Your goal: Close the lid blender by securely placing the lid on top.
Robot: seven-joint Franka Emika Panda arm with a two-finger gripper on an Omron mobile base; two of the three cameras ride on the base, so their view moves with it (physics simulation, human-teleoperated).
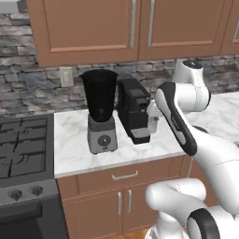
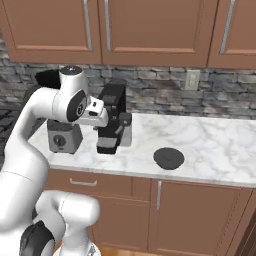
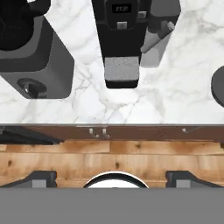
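Left base view: blender (image 1: 101,114) is standing upright on the marble counter (image 1: 74,144), long axis vertical, mouth facing up and uncovered, knob facing the room. The black coffee machine (image 1: 134,112) is sitting just beside it. The arm is folding over that part of the counter; the claw itself is hidden behind the forearm here, so I cannot tell its state from this angle.

Right base view: lid (image 2: 169,158) is lying flat on the counter, well apart from the blender (image 2: 63,134), with the coffee machine (image 2: 111,120) between them. It is off to the claw's side and lower down. The hand is hovering above the counter's front, near the coffee machine, and carrying nothing.

Hand view: claw (image 3: 111,178) is looking straight down, fingertips (image 3: 43,178) sitting spread wide, released. The blender base (image 3: 37,65) is showing off one side of the claw, and the lid's edge (image 3: 218,86) is peeking in at the opposite side.

Handling judgement: the lid is looking light, rigid and thin, probably slick. No long axis, since it's round, flat face up. I'd be pinching across the rim or any raised centre from above and keeping it level for seating on the jar mouth.
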